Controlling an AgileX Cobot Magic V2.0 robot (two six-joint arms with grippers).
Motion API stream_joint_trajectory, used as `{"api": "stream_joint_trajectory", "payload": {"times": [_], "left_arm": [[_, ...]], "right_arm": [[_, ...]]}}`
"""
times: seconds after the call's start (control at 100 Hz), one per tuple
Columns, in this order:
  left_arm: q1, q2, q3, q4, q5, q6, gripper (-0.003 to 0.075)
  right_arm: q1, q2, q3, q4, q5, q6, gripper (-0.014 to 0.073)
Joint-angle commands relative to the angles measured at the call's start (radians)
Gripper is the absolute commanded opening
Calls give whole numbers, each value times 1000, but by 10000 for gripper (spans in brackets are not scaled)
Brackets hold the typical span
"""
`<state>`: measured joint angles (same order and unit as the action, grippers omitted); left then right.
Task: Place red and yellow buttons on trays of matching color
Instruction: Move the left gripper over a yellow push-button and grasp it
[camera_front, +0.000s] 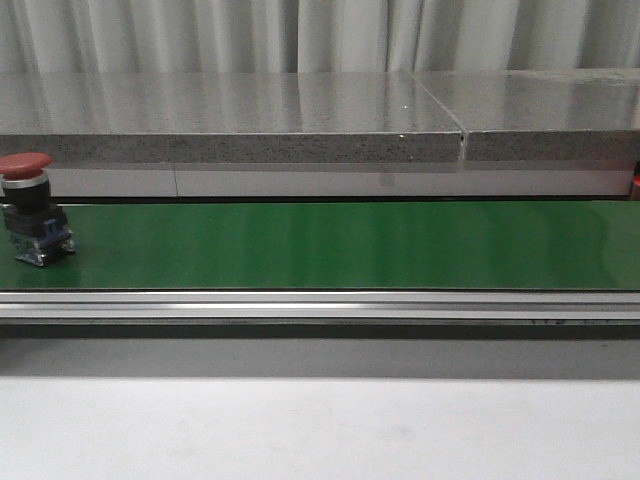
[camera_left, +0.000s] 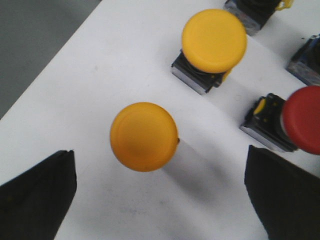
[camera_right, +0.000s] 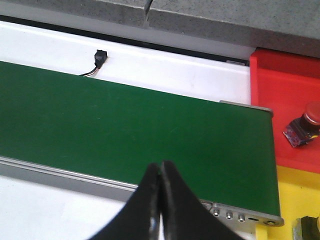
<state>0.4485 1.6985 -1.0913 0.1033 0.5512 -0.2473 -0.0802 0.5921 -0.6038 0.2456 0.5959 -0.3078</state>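
A red button (camera_front: 27, 205) stands upright on the green belt (camera_front: 340, 245) at its far left end. In the left wrist view my left gripper (camera_left: 160, 195) hangs open above a white surface, its fingers (camera_left: 37, 192) on either side of a yellow button (camera_left: 144, 136) seen from above. A second yellow button (camera_left: 214, 40) and a red button (camera_left: 302, 120) lie beyond it. My right gripper (camera_right: 161, 167) is shut and empty above the belt's near rail. A red tray (camera_right: 285, 100) holds one red button (camera_right: 306, 122), and a yellow tray (camera_right: 295, 200) sits beside it.
A grey stone ledge (camera_front: 300, 115) runs behind the belt, with curtains above. The belt's metal rail (camera_front: 320, 303) borders a white tabletop (camera_front: 320, 425) in front. A small black sensor with wires (camera_right: 100, 57) sits on the white strip behind the belt. More button bodies (camera_left: 305, 62) crowd the white surface's edge.
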Motion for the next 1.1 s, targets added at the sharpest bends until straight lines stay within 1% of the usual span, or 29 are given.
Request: {"api": "stream_joint_trajectory", "payload": {"times": [0.0,0.19,0.55,0.62,0.69,0.76,0.81,0.83,0.87,0.9,0.96,0.97,0.99,1.09], "left_arm": [[28,-10,-25,-4,-63,-9,662],[76,44,-26,-40,-110,-9,662],[77,86,-26,-45,-175,-3,662],[77,86,-26,-45,-180,-3,646],[77,86,-26,-45,-185,-3,580],[77,86,-26,-45,-185,-3,464],[77,86,-26,-45,-185,-3,347],[77,86,-26,-45,-185,-3,316],[77,86,-26,-45,-181,-3,208],[77,86,-26,-45,-179,-3,164],[77,84,-26,-45,-170,-3,27],[77,84,-26,-45,-170,-3,27],[77,80,-26,-47,-164,-3,-21],[66,50,-26,-52,-161,-3,-19]], "right_arm": [[0,-3,-27,4,-62,-9,-68],[0,-3,-27,4,-62,-9,-68],[0,-3,-27,4,-62,-9,-68],[0,-3,-27,4,-62,-9,-68],[0,-3,-27,4,-62,-9,-68],[0,-3,-27,4,-62,-9,-68],[0,-3,-27,4,-62,-9,-68],[0,-3,-27,4,-62,-9,-68],[0,-3,-27,4,-62,-9,-68],[0,-3,-27,4,-62,-9,-68],[0,-3,-27,4,-62,-9,-68],[0,-3,-27,4,-62,-9,-68],[0,-3,-27,4,-62,-9,-68],[0,-3,-27,4,-62,-9,-68]]}}
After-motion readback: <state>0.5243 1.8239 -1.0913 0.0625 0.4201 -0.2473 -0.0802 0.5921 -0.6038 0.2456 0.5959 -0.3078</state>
